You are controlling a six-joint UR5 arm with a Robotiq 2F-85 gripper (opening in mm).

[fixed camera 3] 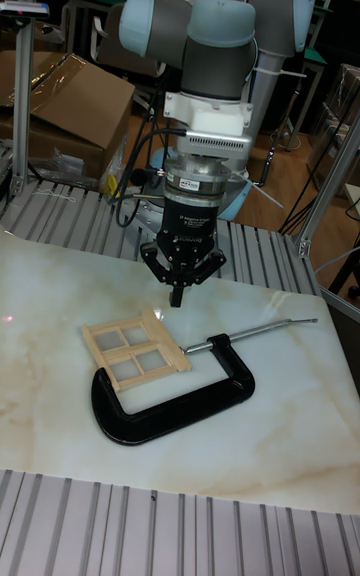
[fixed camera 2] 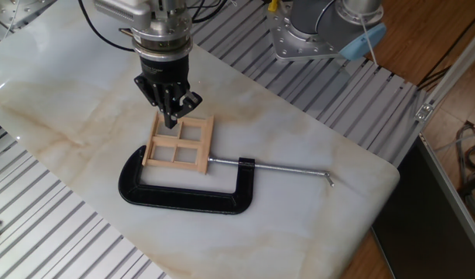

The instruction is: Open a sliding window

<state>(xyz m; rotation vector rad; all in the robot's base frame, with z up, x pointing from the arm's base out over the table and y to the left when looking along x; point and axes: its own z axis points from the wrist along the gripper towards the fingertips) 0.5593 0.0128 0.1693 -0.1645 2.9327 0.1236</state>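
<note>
Wood window is lying flat on the marble slab, held in the mouth of a black C-clamp whose screw rod presses on its right edge and sticks out to the right. Gripper points straight down with fingers pinched together, nothing between them. Tips hang right over the window's far edge; they're not touching it but well above.
</note>
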